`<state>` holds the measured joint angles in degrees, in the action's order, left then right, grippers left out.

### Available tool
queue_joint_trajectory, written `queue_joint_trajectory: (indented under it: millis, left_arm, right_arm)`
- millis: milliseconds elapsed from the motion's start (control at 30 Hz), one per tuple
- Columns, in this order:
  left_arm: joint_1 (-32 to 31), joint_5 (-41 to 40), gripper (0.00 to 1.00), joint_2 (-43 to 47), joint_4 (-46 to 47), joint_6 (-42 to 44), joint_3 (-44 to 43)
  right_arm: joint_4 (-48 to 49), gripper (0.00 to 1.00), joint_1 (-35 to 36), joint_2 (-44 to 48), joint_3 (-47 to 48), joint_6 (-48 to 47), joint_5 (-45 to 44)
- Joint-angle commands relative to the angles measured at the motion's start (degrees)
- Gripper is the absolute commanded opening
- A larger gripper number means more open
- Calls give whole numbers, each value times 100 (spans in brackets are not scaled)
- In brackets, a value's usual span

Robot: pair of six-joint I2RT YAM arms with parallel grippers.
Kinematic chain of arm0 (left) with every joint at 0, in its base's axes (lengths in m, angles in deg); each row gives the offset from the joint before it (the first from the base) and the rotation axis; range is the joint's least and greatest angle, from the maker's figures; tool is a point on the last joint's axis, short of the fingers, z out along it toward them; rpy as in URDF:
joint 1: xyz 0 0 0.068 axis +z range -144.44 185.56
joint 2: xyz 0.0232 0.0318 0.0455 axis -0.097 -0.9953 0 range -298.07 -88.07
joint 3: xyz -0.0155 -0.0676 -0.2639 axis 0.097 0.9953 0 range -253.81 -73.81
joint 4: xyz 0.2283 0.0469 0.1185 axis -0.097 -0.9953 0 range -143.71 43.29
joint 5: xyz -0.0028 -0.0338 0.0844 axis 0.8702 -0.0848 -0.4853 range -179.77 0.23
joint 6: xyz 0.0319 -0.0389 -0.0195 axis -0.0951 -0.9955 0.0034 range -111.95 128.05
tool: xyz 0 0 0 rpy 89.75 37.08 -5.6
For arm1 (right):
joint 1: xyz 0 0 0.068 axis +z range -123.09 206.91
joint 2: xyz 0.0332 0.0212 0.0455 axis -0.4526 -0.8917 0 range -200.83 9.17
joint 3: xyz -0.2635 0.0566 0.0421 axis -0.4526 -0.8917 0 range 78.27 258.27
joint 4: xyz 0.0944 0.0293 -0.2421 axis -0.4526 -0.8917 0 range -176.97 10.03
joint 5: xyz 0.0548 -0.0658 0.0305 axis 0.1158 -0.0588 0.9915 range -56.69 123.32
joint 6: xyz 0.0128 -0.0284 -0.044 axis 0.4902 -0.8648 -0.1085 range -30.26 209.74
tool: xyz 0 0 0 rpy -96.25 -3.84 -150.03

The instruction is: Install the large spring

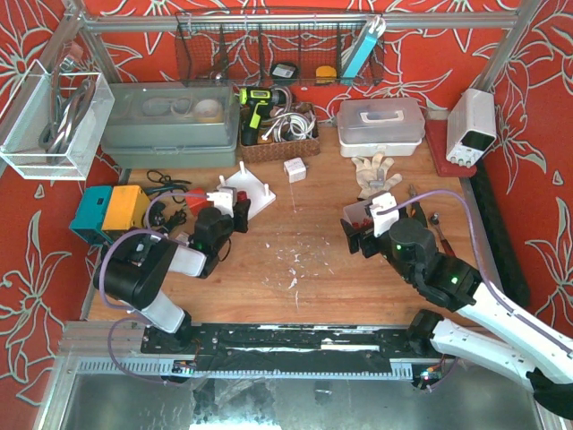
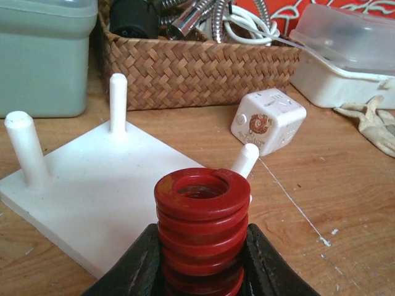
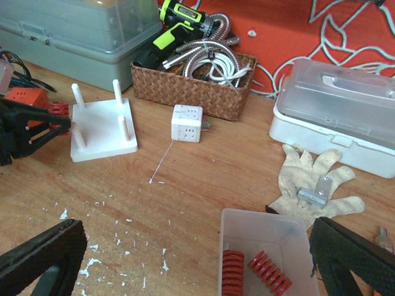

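Tabletop (image 1: 295, 260) layout, far to near.

Back row: lidded bin (image 3: 80, 31) at left, wicker basket (image 3: 191, 86) at centre, plastic case (image 3: 339, 111) at right.

Peg board (image 3: 102, 132) lies flat before the bin and basket. Cube adapter (image 3: 187, 123) sits just right of the board, before the basket.

Glove (image 3: 311, 185) lies before the case, with a small block (image 3: 313, 196) on it. Open tray (image 3: 278, 237) sits nearer than the glove, with springs (image 3: 268, 274) in it.

Large spring (image 2: 200, 222) stands upright between the left gripper (image 2: 200, 271) jaws at the board's edge. One peg (image 2: 245, 159) is just behind it.
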<state>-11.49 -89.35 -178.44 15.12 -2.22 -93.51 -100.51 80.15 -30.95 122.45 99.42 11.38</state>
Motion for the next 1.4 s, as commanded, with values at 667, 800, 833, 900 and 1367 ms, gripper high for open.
queue_joint_trajectory:
  millis: [667,800,833,900,1367]
  left_arm:
    - [203,177,9,375,-893,-888,-667]
    - [203,186,9,185,-899,-888,-731]
    - [203,194,9,160,-868,-885,-717]
    - [204,151,9,106,-837,-841,-697]
    - [27,-53,13,-165,-201,-535,-370]
  right_arm:
    - [52,99,-43,323,-159,-49,-135]
    - [88,99,-45,387,-197,-58,-137]
    - [88,99,-50,390,-199,-64,-144]
    - [93,99,-55,388,-201,-66,-140]
    - [142,99,-112,356,-171,-76,-17]
